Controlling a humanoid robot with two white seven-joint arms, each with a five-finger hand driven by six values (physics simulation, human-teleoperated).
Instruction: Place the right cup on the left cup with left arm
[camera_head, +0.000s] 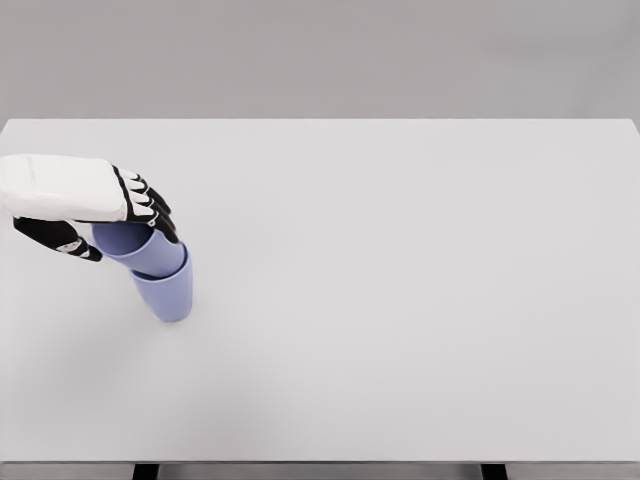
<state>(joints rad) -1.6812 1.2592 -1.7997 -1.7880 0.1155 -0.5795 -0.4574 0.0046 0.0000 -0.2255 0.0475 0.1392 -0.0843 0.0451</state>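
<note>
The left hand (85, 205) is holding the upper cup (135, 245), its fingers (150, 205) curling around the rim. This cup is sitting tilted in the lower cup (172, 295), near the table's (400, 300) left edge. Both are probably light, stiff and smooth, so gripping near the rim is suiting best. The wrist is cut off; how deep the cups are nesting is unclear.

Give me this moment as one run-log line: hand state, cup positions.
left hand: shut on upper lavender plastic cup | upper cup: tilted, seated in lower lavender plastic cup | lower cup: on white table | right hand: not in view
</note>
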